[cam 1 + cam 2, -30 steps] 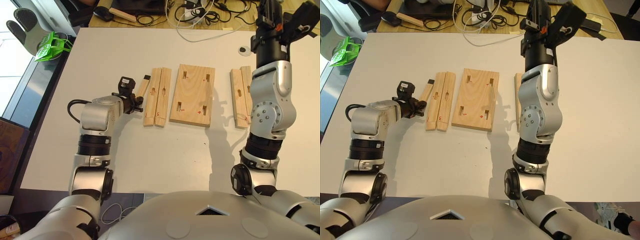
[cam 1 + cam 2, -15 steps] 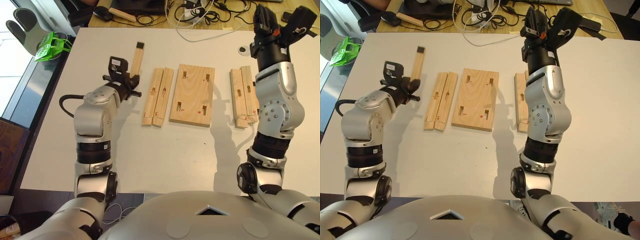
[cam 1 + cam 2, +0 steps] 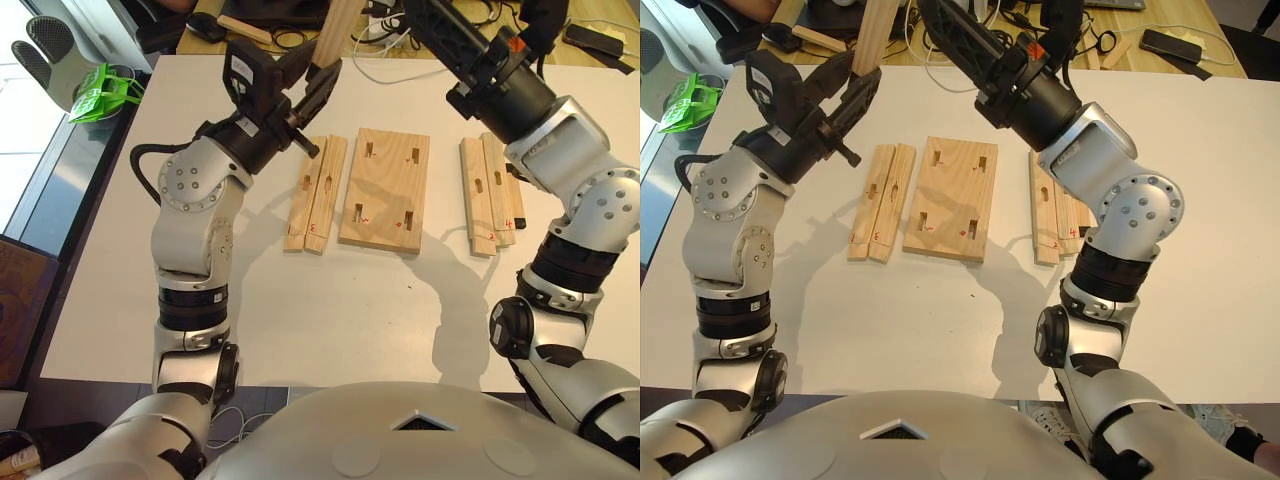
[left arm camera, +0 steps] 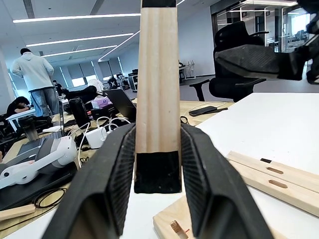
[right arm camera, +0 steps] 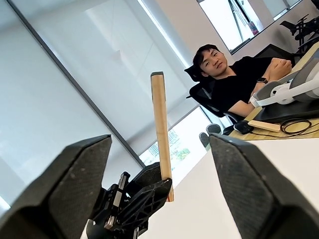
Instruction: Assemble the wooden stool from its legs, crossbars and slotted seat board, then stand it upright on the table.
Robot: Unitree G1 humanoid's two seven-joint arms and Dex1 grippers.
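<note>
white table (image 3: 300,320), cabled desk (image 3: 1215,30) behind | left claw (image 4: 157,139) clamps likely crossbar (image 4: 157,74) | right claw (image 5: 160,139) apart

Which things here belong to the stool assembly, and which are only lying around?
For the job: wooden bar in the left gripper; slotted seat board; left wooden pieces; right wooden pieces.
Lying about: green bag; cables; phone.

Pale, matt, bare wood — the seat board (image 3: 385,190).
</note>
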